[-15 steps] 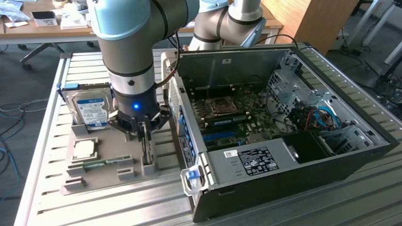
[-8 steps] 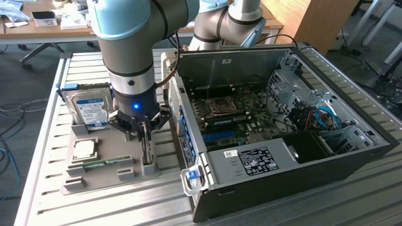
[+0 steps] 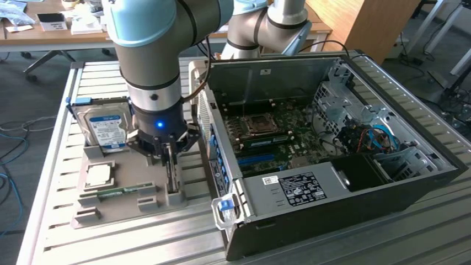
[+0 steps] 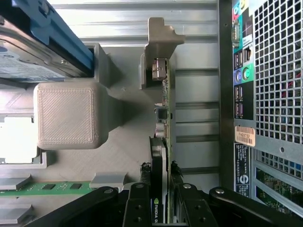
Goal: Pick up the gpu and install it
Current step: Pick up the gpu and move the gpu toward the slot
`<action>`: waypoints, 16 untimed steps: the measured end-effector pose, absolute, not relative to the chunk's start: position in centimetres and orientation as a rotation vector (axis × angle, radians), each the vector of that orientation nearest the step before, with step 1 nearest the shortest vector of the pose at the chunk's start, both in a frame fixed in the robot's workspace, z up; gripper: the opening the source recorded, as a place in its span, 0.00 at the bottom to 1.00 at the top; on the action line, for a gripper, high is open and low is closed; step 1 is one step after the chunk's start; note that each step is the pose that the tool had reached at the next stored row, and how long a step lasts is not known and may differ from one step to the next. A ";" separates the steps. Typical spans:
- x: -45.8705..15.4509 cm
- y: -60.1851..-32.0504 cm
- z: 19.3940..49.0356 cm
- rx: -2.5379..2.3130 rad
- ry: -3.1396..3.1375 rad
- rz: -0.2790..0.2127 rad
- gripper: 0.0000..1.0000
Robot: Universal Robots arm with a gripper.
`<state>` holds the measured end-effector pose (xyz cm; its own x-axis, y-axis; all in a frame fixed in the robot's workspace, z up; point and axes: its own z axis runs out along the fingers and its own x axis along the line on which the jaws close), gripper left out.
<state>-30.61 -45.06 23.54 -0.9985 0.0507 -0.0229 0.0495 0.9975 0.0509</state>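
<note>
My fingers (image 4: 138,201) are clamped on both faces of the gpu (image 4: 157,161), which stands on edge in the grey holder (image 4: 113,156) on the tabletop (image 3: 96,243). I judge this the pick-up step; freeing it calls for a straight pull along its slot. The open computer case (image 4: 279,71) lies just beyond.

One gpu (image 4: 164,123), one hard drive (image 3: 107,128), one memory stick (image 3: 118,191), one processor chip (image 3: 98,175) — one grey holder (image 3: 118,212), one computer case (image 3: 272,72).

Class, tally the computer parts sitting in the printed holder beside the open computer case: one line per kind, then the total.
hard drive: 1
processor chip: 1
memory stick: 1
gpu: 1
Total: 4
</note>
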 end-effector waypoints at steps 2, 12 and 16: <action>-30.6 -45.1 23.5 0.048 3.117 0.079 0.27; -30.6 -45.1 24.2 0.041 3.117 0.079 0.27; -30.6 -45.1 25.3 0.041 3.117 0.079 0.27</action>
